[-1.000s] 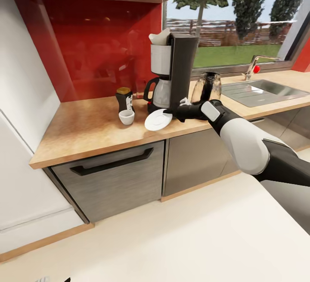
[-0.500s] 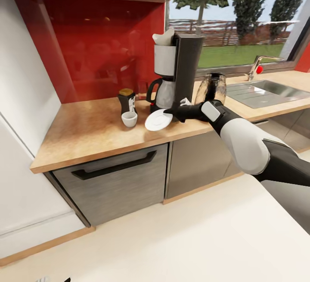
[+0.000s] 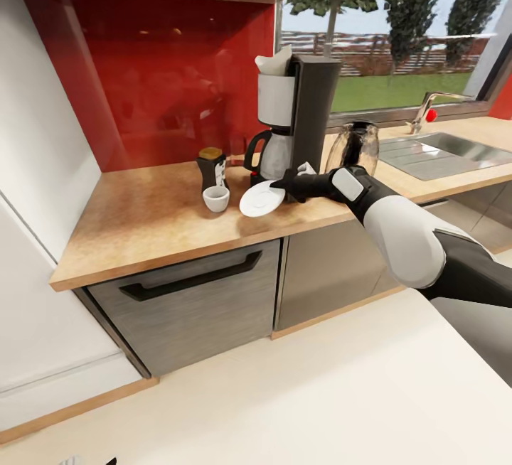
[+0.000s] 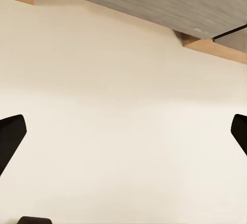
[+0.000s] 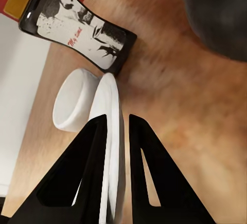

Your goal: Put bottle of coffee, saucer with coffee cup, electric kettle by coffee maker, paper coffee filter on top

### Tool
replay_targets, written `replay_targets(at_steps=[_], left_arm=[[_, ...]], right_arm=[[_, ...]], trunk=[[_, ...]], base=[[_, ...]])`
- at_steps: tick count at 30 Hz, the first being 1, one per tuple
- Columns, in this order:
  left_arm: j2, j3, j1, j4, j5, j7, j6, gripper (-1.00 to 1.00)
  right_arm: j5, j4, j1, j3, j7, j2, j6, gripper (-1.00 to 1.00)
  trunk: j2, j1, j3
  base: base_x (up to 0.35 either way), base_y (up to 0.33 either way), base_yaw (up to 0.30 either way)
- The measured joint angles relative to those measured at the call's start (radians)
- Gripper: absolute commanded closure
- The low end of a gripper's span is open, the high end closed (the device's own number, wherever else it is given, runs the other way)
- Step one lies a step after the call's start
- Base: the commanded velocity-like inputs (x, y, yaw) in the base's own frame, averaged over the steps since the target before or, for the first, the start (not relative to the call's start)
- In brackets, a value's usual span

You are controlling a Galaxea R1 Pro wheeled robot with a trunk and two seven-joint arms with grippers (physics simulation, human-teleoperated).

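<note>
Saucer placement in progress. The right gripper (image 3: 279, 185) pinches the saucer (image 3: 262, 199) by its rim between narrow fingers (image 5: 95, 170), tilted above the countertop (image 3: 142, 216), between the cup (image 3: 215, 199) and coffee maker (image 3: 295, 120). Next, probably: lower it flat, release. Left fingers (image 4: 11, 136) spread wide.

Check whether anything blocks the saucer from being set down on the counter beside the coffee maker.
Nothing visible does. The right gripper holds the saucer by its rim, tilted, over bare countertop just in front of the coffee maker. The coffee cup and coffee bottle stand apart, beside it.
</note>
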Motion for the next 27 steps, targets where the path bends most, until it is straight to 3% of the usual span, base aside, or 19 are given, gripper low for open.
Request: replay_targets(at_steps=[8,27], left_arm=[[0.0,0.0,0.0,0.0,0.0,-0.001,0.0,-1.0],[0.0,-0.003,0.0,0.0,0.0,-0.005,0.0,-1.0]], right_arm=[[0.0,0.004,0.0,0.0,-0.044,0.0,-0.001,1.0],[0.0,0.005,0.007,0.0,-0.048,0.001,-0.001,1.0]], trunk=[[0.0,0.0,0.0],[0.0,0.0,-0.01]], base=[[0.0,0.0,0.0],[0.0,0.0,0.0]])
